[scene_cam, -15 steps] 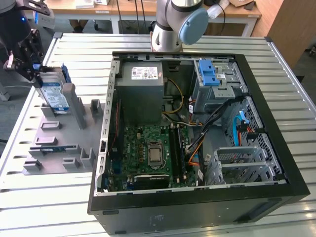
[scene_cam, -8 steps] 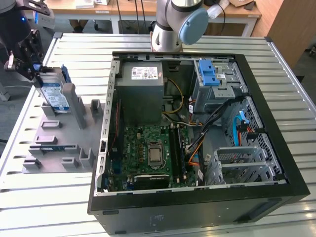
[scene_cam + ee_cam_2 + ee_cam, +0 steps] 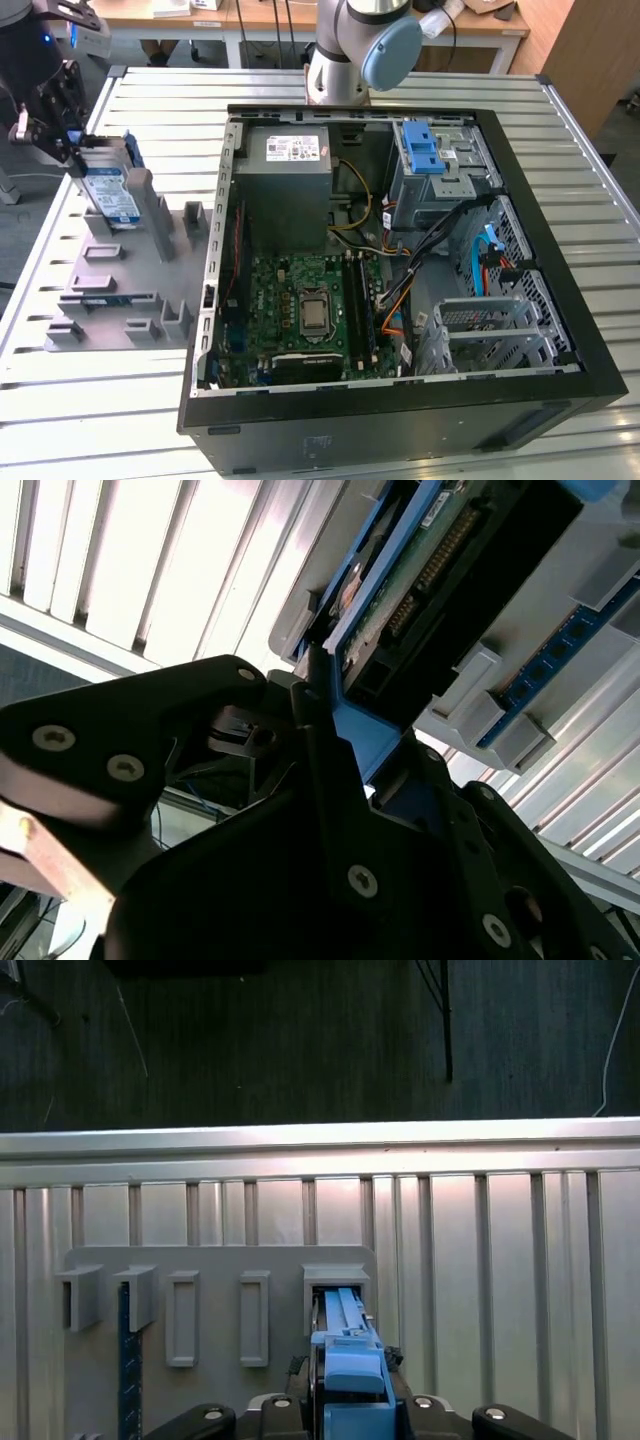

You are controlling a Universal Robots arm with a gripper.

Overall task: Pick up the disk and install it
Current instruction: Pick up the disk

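Observation:
The disk [image 3: 108, 188] stands on edge in a slot at the far end of a grey holder plate [image 3: 120, 290], on the exterior view's left; its white-and-blue label and blue carrier frame show. My gripper [image 3: 73, 150] sits at the disk's far upper edge, shut on its blue frame. In the first wrist view the disk's blue edge [image 3: 345, 1355] runs between the fingers of the gripper [image 3: 350, 1385] and down into a slot of the plate [image 3: 220, 1260]. The second wrist view has the disk's circuit-board side [image 3: 450, 560] with a dark finger [image 3: 320, 730] pressed against the frame.
An open computer case [image 3: 560, 250] lies on the slatted metal table [image 3: 100, 420], with a grey power-supply box [image 3: 290, 180], a motherboard [image 3: 310, 310] and a drive cage with a blue latch [image 3: 420, 150]. The arm's base [image 3: 345, 50] stands behind it. A blue strip [image 3: 100, 298] rests in the holder plate.

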